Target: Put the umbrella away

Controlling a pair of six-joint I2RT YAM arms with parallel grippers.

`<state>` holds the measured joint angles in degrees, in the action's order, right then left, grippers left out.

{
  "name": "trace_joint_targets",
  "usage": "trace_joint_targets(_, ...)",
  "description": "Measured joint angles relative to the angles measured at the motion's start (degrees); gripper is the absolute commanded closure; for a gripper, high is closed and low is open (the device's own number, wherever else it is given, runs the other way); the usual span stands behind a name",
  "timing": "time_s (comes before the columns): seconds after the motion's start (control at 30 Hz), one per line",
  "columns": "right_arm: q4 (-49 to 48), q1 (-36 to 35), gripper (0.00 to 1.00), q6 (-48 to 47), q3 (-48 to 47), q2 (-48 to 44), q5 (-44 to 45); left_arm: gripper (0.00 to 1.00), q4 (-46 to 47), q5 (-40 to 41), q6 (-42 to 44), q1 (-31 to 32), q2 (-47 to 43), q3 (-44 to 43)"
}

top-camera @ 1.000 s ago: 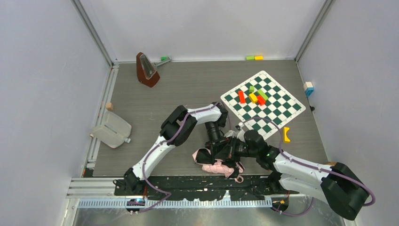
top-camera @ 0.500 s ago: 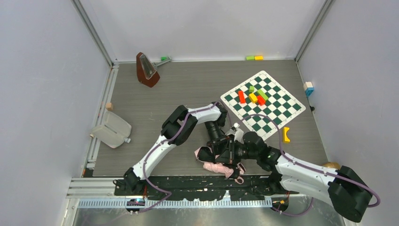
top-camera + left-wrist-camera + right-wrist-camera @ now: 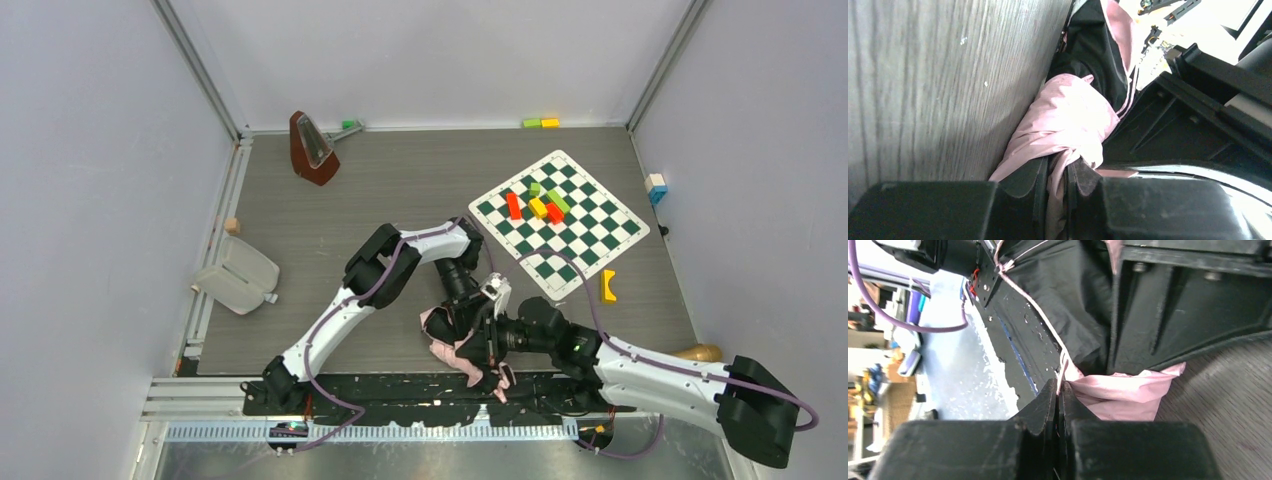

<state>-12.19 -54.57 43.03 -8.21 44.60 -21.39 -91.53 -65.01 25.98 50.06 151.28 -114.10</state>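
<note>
Lying crumpled at the near edge of the desk (image 3: 400, 190), the umbrella (image 3: 445, 352) is being gripped by the left pincer (image 3: 1058, 175) on pink fabric and the right pincer (image 3: 1058, 399) on its trim. Bundling is seemingly being done, with stowing not yet done.

1. Top view: bright, even overhead light; only faint soft shadows on the table (image 3: 400, 190) under the arms (image 3: 330, 325).
2. Sharp edge to edge; dull sheen on the metal sheet (image 3: 400, 462) at the bottom.
3. Left wrist view: top right blown out white, wood grain smeared, pink umbrella (image 3: 1068, 120) fabric fairly sharp.
4. Right wrist view: left background overexposed and defocused, black umbrella cloth crushed dark, near foreground soft.
</note>
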Motion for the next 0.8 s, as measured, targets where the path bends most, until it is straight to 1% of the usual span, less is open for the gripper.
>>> trace_joint_targets(0.1, -0.09, -4.68, 0.94, -3.78, 0.44, -1.46, 4.76, 1.0, 0.0, -0.09, -0.09, 0.24, 0.04, -0.48)
trace_joint_targets(0.2, 0.07, -9.99, 0.94, -6.99, 1.88, -4.87, 10.93, 1.0, 0.0, -0.28, -0.22, 0.44, -0.07, -0.57)
trace_joint_targets(0.3, 1.16, -13.73, 0.94, -9.46, 2.4, -7.39, 16.61, 1.0, 0.02, -0.46, -0.42, 0.46, -0.2, -0.92)
trace_joint_targets(0.4, 1.75, -16.24, 0.94, -11.17, 2.4, -7.93, 20.79, 1.0, 0.04, -0.7, -0.68, 0.46, -0.02, -1.42)
trace_joint_targets(0.57, 1.57, -18.62, 0.94, -12.24, 2.34, -6.88, 25.07, 1.0, 0.04, -1.31, -1.31, 0.44, 0.55, -2.69)
trace_joint_targets(0.8, -0.66, -22.86, 0.94, -14.38, 0.39, -0.74, 30.95, 1.0, 0.04, -1.64, -1.7, 0.35, 1.01, -3.74)
